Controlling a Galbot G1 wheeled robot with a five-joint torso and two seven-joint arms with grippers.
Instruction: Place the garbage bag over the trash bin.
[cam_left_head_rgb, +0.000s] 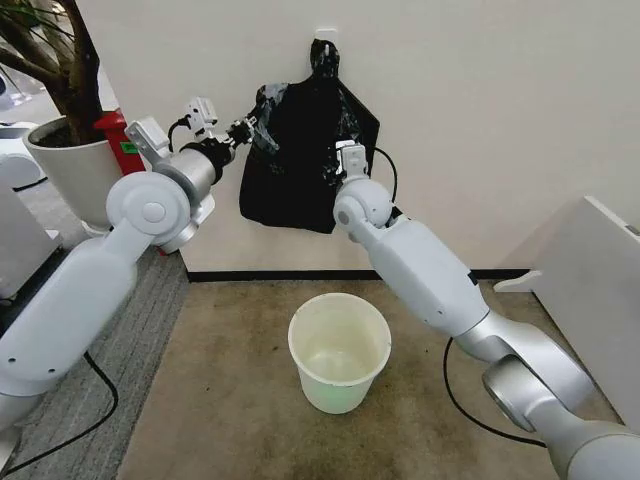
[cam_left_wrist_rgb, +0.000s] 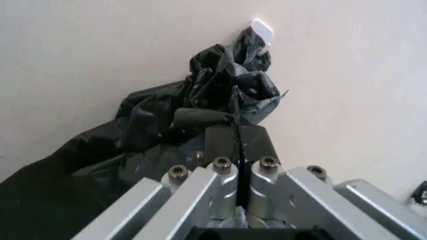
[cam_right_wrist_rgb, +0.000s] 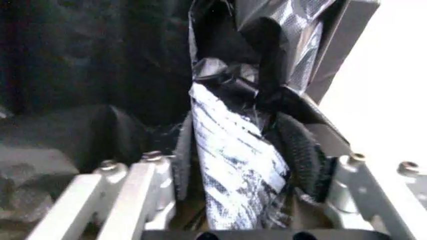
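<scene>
The garbage bag (cam_left_head_rgb: 300, 150) is seen hanging against the wall from a small white hook (cam_left_wrist_rgb: 261, 31), well above the trash bin (cam_left_head_rgb: 339, 350), which stands on the floor (cam_left_head_rgb: 230, 400) with nothing in it. The bag's upper left edge is pinched in the closed left pincer (cam_left_head_rgb: 243, 130). A fold of its plastic lies between the still open jaws of the right pincer (cam_right_wrist_rgb: 233, 165). The bag is judged to be gripped but not yet unhooked, opened or drawn over the bin.
</scene>
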